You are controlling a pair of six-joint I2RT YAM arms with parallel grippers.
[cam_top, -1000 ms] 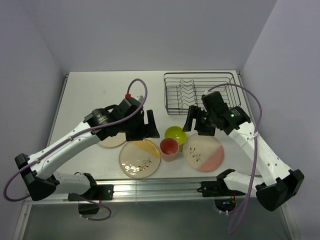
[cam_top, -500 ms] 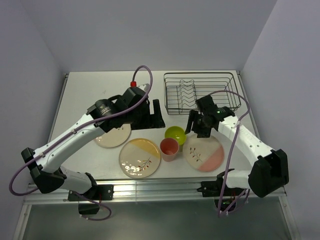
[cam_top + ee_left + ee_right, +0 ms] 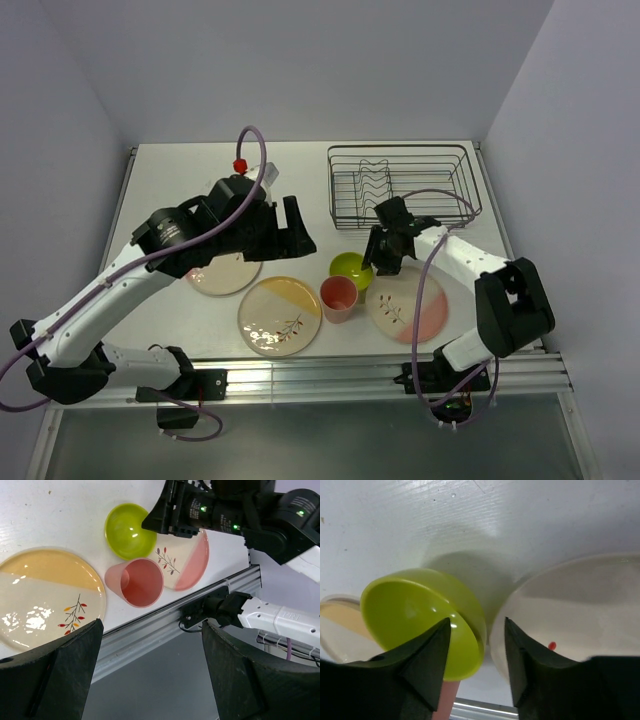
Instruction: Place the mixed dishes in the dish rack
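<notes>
Plainly the green bowl sits on the tabletop beside the pink cup, outside the rack. The right gripper has its jaws astride the rim, not yet pinching; a shallow bite could tip it onto the cup. The left gripper hangs with jaws spread, empty.

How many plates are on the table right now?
3: yellow-segment plate front centre, pink-segment plate at right, and a third plate partly hidden under the left arm.

Left jaws wide, right jaws partly apart.
</notes>
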